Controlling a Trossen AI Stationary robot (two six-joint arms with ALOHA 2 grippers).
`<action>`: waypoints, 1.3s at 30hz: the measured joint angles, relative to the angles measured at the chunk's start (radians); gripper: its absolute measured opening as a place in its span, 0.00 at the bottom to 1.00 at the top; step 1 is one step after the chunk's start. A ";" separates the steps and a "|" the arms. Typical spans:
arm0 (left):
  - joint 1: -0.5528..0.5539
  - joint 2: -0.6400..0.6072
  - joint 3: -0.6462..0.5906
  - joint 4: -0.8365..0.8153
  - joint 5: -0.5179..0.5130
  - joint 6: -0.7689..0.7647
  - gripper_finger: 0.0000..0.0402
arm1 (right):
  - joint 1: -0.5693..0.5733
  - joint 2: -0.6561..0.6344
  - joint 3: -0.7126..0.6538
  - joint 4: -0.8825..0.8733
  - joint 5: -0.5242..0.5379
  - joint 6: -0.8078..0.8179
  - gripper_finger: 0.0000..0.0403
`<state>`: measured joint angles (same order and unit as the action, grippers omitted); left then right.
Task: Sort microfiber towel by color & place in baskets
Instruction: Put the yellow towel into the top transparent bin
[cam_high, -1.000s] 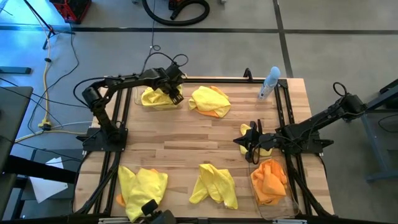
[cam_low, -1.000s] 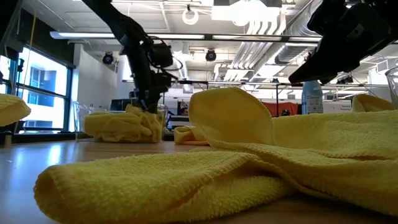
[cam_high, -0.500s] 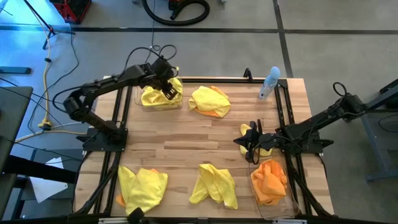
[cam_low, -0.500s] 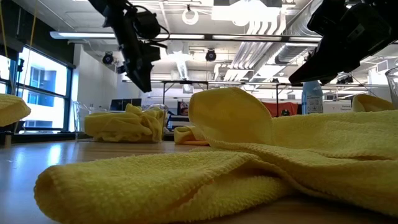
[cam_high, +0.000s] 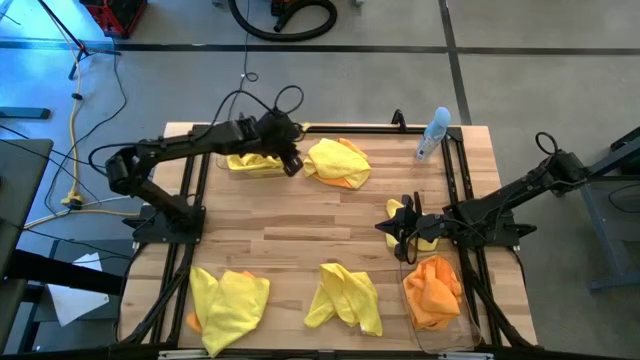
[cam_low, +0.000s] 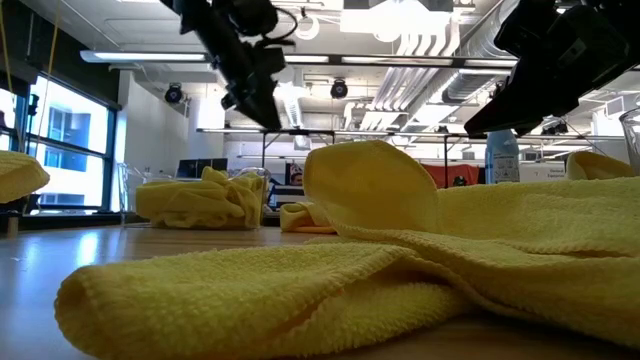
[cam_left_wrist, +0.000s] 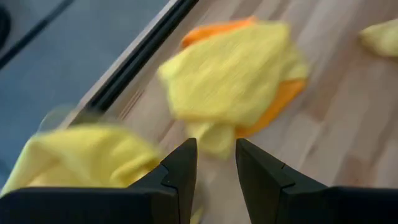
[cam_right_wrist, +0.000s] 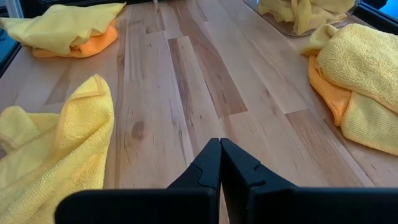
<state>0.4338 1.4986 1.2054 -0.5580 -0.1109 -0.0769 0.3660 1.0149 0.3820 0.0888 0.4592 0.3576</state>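
My left gripper (cam_high: 291, 163) hangs open above the table's far side, with nothing between its fingers (cam_left_wrist: 216, 167). It is between the far-left basket (cam_high: 222, 160), which holds a yellow towel (cam_high: 250, 161), and a yellow towel lying over an orange one (cam_left_wrist: 236, 81). My right gripper (cam_high: 400, 236) waits shut at the right, by a small yellow towel (cam_high: 427, 238). The near-right basket (cam_high: 446, 338) holds an orange towel (cam_high: 432, 288). Two more yellow towels (cam_high: 228, 298) (cam_high: 346, 297) lie flat along the near edge.
A pale blue spray bottle (cam_high: 432, 134) stands at the far right. Black frame rails (cam_high: 196, 215) run along the left and right sides. Bare wood (cam_high: 300, 225) lies in the table's middle.
My left gripper has risen out of the far-left basket, leaving the yellow towel lying in it. It then swung toward the table's right, ending beside the yellow-and-orange pile. The right arm kept still.
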 joint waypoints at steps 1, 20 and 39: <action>-0.017 0.000 0.000 0.014 0.000 0.000 0.25 | 0.000 0.000 0.000 0.000 0.000 0.000 0.00; -0.436 0.000 0.001 -0.048 -0.080 -0.137 0.25 | 0.000 0.000 0.000 -0.002 -0.001 0.007 0.00; -0.914 0.000 0.001 -0.431 -0.026 -1.106 0.25 | 0.000 0.000 0.000 -0.002 -0.004 0.008 0.00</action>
<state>-0.4805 1.4986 1.2060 -0.9891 -0.1373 -1.1828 0.3660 1.0149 0.3820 0.0868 0.4553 0.3653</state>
